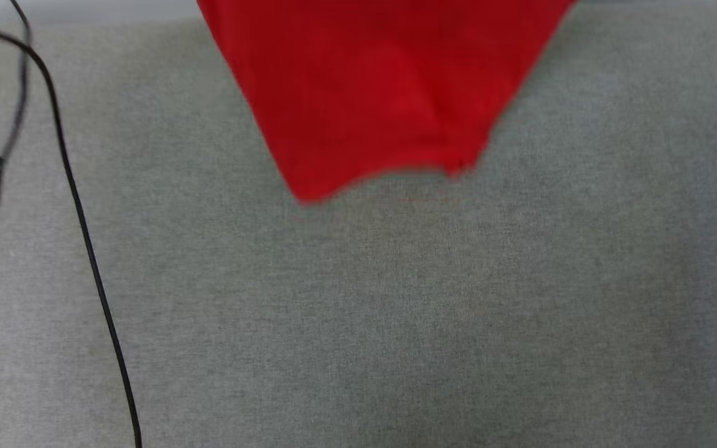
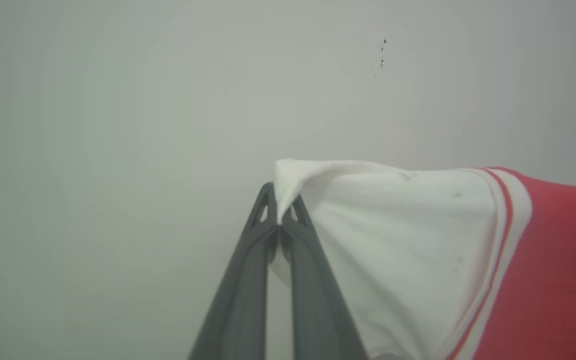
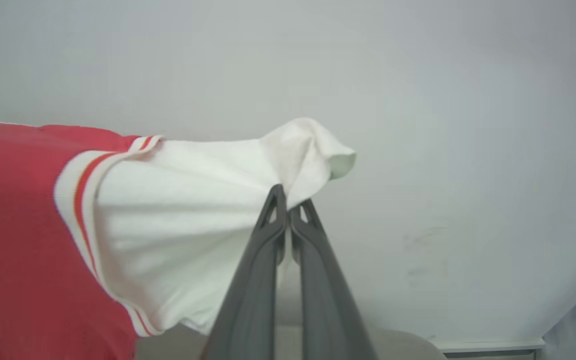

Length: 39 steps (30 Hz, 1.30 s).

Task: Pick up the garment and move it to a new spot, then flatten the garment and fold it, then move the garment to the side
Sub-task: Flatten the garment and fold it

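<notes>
The garment (image 1: 371,93) is held in the air, spread between the two tools. Its red lower hem (image 1: 383,177) hangs over the far part of the grey, cloth-covered worktop (image 1: 358,323); whether the hem touches the cloth cannot be told. The left tool (image 2: 282,202) is pressed together on the tip of one white sleeve (image 2: 393,240), and the right tool (image 3: 290,202) is pinching the tip of the other white sleeve (image 3: 183,225).

The step in hand is judged to be the carry to a new spot, ahead of the flattening. It is done well if the tools are kept level and well apart, so that the shoulder line is held taut and the body hangs without twist. The hem is best set down first and the rest drawn out flat from it. As only the sleeve tips are pinched, jerks should be avoided lest the cloth slip free.

A broad stretch of grey cloth is seen nearer than the hem, giving room for the laying. A black cable (image 1: 78,211) runs down the left side and could be snagged, so the middle or right is to be preferred. The worktop's far edge (image 1: 116,23) lies close behind the hanging cloth.
</notes>
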Available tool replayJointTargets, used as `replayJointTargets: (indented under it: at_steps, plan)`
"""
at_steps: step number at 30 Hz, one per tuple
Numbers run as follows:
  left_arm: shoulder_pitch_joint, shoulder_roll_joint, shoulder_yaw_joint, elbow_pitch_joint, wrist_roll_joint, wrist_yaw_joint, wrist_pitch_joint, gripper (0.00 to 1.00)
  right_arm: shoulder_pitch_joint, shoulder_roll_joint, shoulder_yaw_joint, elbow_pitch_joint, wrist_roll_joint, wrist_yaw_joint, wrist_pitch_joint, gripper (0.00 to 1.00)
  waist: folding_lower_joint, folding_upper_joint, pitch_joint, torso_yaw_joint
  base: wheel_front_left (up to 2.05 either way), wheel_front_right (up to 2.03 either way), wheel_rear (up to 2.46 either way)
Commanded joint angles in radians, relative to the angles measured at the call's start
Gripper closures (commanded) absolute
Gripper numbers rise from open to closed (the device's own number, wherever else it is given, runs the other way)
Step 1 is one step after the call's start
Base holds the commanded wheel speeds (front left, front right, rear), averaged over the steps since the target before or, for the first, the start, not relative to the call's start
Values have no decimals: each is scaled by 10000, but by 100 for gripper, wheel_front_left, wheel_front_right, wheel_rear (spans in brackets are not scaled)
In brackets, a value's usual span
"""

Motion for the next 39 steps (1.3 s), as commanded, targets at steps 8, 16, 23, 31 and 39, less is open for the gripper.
replayJointTargets:
  at_steps: [8,16,23,31,39]
  plan:
    - [-2320,427,116,1323,192,-399,-843,100,-2537,163,26,1198,-561,-17,-1244,100,-1,0,1031,-259,0,0,0]
    - [-2836,238,-151,2937,-109,-771,-1378,100,-3718,662,363,3104,-634,-17,-2092,100,-1,0,1960,-256,0,0,0]
    - [-2005,-340,-625,4049,-878,-867,-1703,100,-3417,1094,693,4947,-302,-16,-3026,100,-1,0,2323,-178,0,0,0]
    - [510,-457,-1573,3525,-2366,-870,-2063,100,-1427,932,1314,5933,763,-16,-4090,100,-1,0,1897,64,0,0,0]
    - [3750,-286,-1382,1983,-2686,-872,-2347,100,2250,476,1866,4814,2341,-14,-4990,100,-1,0,1028,338,0,0,0]
